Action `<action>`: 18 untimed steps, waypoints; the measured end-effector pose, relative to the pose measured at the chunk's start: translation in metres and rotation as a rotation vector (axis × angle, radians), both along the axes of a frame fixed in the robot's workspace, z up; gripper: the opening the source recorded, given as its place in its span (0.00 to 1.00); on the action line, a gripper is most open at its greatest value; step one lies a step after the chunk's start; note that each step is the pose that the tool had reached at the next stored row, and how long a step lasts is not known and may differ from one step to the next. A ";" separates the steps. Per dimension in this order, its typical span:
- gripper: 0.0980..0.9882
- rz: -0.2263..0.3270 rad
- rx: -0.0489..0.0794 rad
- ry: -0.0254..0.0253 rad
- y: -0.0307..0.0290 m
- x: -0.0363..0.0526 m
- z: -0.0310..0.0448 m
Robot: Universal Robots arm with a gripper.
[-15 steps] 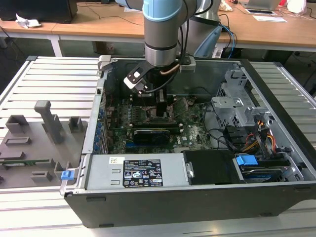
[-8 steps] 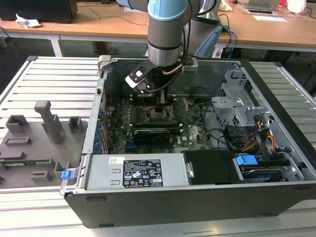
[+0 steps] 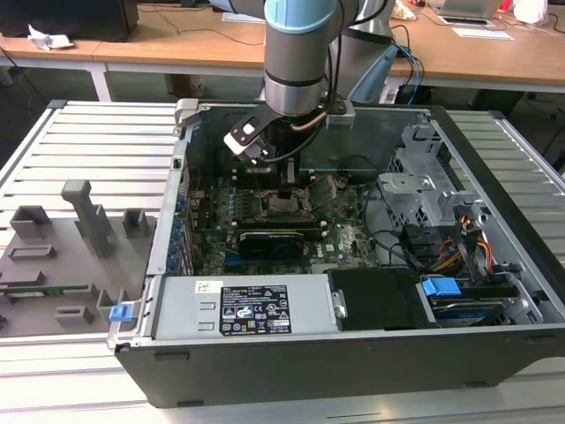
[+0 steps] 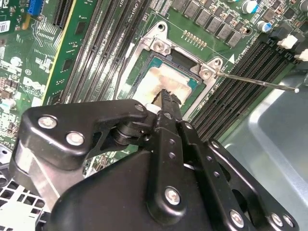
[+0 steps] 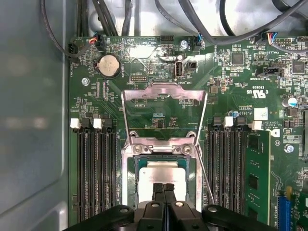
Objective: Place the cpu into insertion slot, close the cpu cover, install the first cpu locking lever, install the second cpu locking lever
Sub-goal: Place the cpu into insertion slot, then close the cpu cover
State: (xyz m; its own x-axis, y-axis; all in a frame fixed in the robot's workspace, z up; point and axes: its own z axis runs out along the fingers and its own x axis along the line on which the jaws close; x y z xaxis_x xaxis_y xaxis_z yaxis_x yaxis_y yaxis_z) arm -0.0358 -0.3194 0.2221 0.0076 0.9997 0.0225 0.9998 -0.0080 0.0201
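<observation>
CPU (image 5: 161, 169) is being seated in the insertion slot (image 4: 169, 57) near the middle of the motherboard (image 5: 231, 77), lying flat with the cpu cover (image 5: 166, 91) standing open at the slot's edge. The gripper (image 5: 163, 188) is being held over the chip's top, fingers together and clamped on nothing. Contact is probably best made lightly and squarely, with the chip being checked for level seating inside the rim, so no pins are being bent.
</observation>
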 end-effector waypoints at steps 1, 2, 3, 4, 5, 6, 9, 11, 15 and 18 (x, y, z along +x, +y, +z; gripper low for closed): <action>0.01 0.000 0.000 0.0000 0.0000 0.0000 0.0003; 0.01 0.000 0.000 0.0000 0.0000 0.0000 0.0007; 0.01 0.000 0.000 0.0000 0.0000 0.0000 0.0018; 0.01 0.000 0.000 0.0001 0.0000 0.0000 0.0043; 0.01 0.000 0.000 0.0001 0.0000 0.0000 0.0083; 0.01 0.000 0.000 0.0000 0.0000 0.0000 0.0109; 0.01 0.000 -0.001 0.0003 0.0000 0.0000 0.0165; 0.01 0.000 -0.001 0.0007 0.0000 0.0000 0.0197; 0.01 0.000 -0.002 0.0013 0.0001 0.0000 0.0357; 0.01 0.000 -0.002 0.0012 0.0001 0.0000 0.0478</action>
State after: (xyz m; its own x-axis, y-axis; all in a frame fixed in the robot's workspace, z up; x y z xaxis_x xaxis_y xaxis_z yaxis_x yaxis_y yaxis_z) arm -0.0358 -0.3193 0.2699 0.0075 0.9998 0.0207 0.9998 -0.0079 0.0189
